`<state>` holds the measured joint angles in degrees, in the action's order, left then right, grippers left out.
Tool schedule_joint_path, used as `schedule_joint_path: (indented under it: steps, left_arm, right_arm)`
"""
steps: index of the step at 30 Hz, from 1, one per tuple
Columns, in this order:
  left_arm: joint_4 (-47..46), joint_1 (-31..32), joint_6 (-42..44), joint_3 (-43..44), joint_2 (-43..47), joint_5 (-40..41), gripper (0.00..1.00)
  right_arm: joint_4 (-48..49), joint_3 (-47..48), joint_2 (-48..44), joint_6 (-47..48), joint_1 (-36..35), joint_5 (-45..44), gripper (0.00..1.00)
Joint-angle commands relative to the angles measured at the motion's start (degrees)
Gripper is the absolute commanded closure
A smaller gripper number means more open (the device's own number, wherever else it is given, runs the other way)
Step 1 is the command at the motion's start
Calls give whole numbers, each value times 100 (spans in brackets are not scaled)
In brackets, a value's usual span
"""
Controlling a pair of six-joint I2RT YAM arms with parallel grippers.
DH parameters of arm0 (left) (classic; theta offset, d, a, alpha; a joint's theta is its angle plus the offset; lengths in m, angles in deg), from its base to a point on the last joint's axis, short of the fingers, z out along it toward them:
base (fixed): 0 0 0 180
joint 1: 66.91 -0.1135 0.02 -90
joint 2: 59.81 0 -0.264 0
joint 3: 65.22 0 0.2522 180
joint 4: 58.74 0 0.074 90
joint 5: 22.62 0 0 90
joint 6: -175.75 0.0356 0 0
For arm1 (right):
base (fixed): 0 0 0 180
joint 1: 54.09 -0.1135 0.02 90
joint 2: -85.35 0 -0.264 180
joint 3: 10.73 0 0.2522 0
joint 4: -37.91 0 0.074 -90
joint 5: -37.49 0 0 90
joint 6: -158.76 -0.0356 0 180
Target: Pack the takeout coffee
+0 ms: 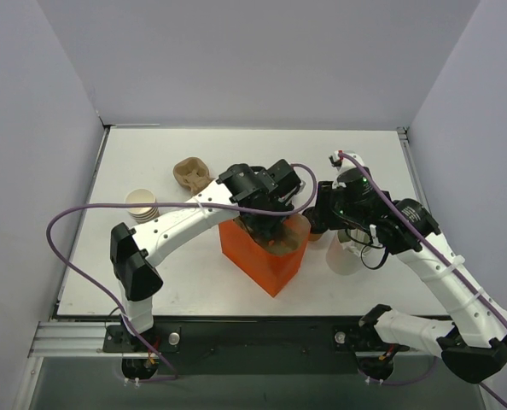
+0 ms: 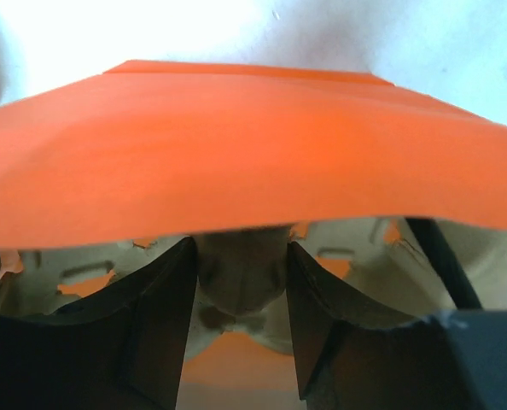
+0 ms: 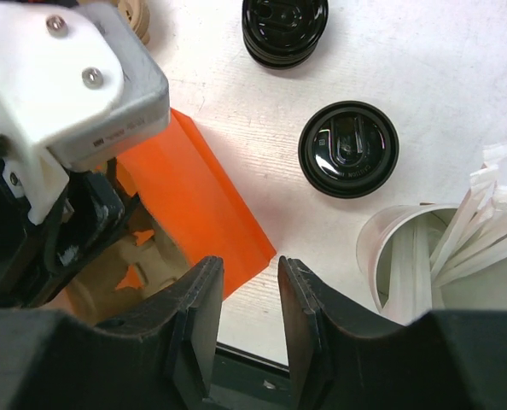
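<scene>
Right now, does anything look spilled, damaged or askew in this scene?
Nothing looks spilled or broken. The orange bag stands turned diagonally in the top view. Its wall bows in the left wrist view, with a cardboard cup carrier sitting inside it. The lidded coffee stands upright outside the bag, its lid looking level.

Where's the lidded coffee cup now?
Right wrist view: the paper cup with round black plastic lid stands on the white table between the orange paper bag and the white cup of sticks.
</scene>
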<state>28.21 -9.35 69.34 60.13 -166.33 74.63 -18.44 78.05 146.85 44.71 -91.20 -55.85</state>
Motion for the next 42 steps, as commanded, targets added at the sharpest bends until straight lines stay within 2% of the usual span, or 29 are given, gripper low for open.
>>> schedule_joint_path:
  steps: [1, 10, 19, 26, 35, 42]
  left_arm:
    - [345, 80, -197, -68, -18, -461, 43]
    - [863, 80, -135, 854, -229, 57, 35]
    - [1102, 18, -214, 1769, -221, 699, 35]
    - [978, -140, -249, 1656, -141, 735, 35]
    - [1373, -166, -495, 1304, -88, 971, 36]
    - [1453, -166, -662, 1251, -106, 1024, 35]
  right_arm:
    - [-127, 47, -111, -20, 28, -238, 66]
    - [-144, 144, -67, -3, 28, -247, 64]
    - [-188, 328, -85, -389, 19, -194, 65]
    - [-285, 425, -94, -565, 28, -159, 65]
    - [-355, 636, -32, -758, 19, 95, 65]
    - [-347, 645, -6, -1706, -147, 159, 64]
